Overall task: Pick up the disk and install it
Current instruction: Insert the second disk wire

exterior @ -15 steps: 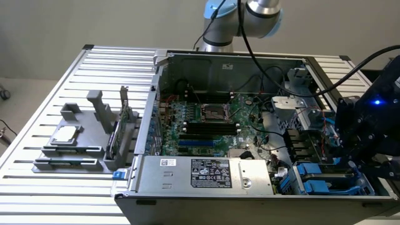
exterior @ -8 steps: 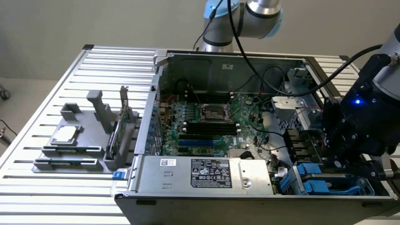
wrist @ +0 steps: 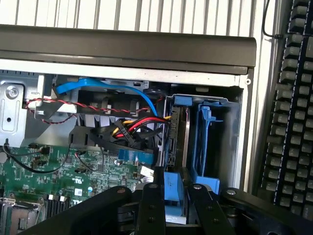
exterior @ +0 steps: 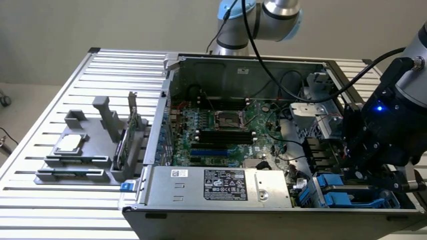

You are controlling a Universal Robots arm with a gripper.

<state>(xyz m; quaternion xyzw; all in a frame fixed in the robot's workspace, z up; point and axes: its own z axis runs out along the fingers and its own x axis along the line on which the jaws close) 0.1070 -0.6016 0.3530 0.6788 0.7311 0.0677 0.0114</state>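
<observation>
At the drive bay corner of the open PC case (exterior: pixel 233 125), the hand (wrist: pixel 172 188) sits low over the bays, on the exterior view's right. Its two black fingers (wrist: pixel 149 205) are part open above a blue plastic tab (wrist: pixel 172 188), not yet on it, gap only as wide as that tab. The tab looks like the end of the disk's blue carrier; the disk (wrist: pixel 178 137) itself stands on edge in the bay, dark edge and metal side showing, w/ red, yellow and black cables (wrist: pixel 134 128) plugged in at its end. Just beside it is a bare blue bracket (wrist: pixel 208 142) in the next bay slot.

In the exterior view the hand's black body covers only the back part of the bay; blue carrier parts (exterior: pixel 337 192) show in front of it. Can't make out the disk's label from either view, and lower part of the carrier is cut off by the fingers.

Further out: motherboard (exterior: pixel 223 132) in the case middle, power supply (exterior: pixel 213 186) along the near wall, keyboard (wrist: pixel 288 112) outside the case. On the slatted desk (exterior: pixel 80 85), well apart on the exterior view's left, a grey fixture (exterior: pixel 87 150) holds a small silver chip (exterior: pixel 70 144).
</observation>
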